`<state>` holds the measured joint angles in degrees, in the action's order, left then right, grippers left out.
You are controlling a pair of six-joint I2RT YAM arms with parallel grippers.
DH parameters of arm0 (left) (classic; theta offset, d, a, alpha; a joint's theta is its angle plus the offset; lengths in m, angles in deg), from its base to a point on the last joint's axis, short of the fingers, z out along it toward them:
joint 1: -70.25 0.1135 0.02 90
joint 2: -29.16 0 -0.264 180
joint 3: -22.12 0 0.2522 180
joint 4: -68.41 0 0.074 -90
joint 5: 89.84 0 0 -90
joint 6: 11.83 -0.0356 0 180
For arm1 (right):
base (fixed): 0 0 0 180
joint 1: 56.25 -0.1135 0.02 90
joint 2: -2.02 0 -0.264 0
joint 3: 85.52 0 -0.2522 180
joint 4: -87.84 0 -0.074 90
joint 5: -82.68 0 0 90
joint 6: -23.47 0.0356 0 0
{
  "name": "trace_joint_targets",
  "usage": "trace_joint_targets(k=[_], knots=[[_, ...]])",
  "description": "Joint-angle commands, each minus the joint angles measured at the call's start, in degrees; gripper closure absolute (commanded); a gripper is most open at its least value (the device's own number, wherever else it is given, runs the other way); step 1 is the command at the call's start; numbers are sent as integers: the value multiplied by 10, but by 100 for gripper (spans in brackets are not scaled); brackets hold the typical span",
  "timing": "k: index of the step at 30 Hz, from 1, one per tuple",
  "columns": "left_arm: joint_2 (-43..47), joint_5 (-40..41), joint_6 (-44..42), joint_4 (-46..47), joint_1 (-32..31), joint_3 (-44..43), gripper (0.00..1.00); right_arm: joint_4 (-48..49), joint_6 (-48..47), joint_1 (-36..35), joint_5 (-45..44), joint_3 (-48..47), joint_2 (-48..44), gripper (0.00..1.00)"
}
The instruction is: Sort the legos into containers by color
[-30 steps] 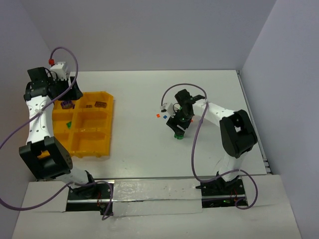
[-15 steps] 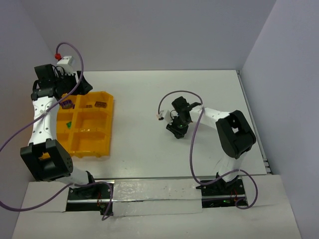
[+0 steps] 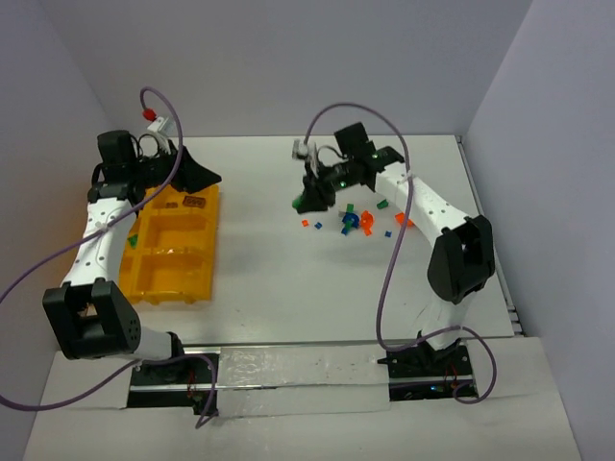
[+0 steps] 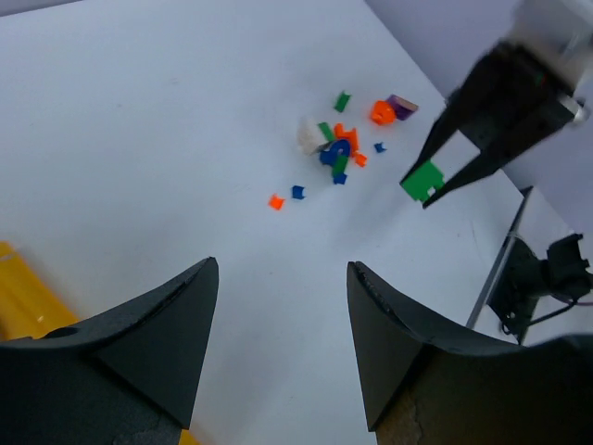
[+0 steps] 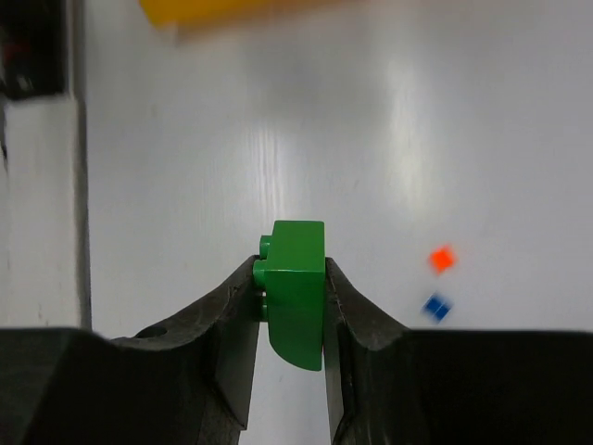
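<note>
Legos [image 3: 360,223]: you have a loose scatter lying well right of the yellow tray [image 3: 171,280]. One green brick [image 5: 296,292] is clamped in your right gripper [image 5: 289,278], on the scatter's tray side. Left gripper [image 4: 283,267]: jaws apart, empty, at the tray's far right corner.

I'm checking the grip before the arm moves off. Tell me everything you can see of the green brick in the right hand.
The green brick is a small, glossy plastic piece with round studs poking out of one face and one rounded corner. The two dark fingers of the right hand pinch its studded face and the face opposite. It appears lifted clear of the white table, touching nothing else, away from the loose pile of legos.
</note>
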<state>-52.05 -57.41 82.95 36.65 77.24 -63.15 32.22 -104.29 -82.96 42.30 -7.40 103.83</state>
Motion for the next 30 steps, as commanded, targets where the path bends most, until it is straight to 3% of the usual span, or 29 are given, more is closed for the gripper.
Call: trace_joint_targets(k=[1,3,4,6,9,12,15,18,22,30], knots=[[19,-41,32,74,-27,-4,33,95,245,1,114,-119,53,100],[22,-16,46,84,-31,-4,33,178,340,4,102,-146,77,100],[30,35,58,101,-36,-3,33,255,504,6,79,-144,84,100],[40,121,85,126,-51,3,31,331,608,10,19,-145,93,100],[50,203,97,154,-85,-6,29,306,742,11,-77,-181,112,100],[44,243,115,160,-121,-22,28,291,800,14,-101,-209,127,100],[24,234,162,164,-125,-34,29,297,847,20,-112,-205,127,100],[13,257,194,184,-137,-28,29,272,914,26,-180,-192,111,100],[3,310,195,204,-169,-26,27,209,978,27,-280,-208,106,100],[-42,391,156,187,-254,-74,28,224,1111,34,-287,-197,110,100]])
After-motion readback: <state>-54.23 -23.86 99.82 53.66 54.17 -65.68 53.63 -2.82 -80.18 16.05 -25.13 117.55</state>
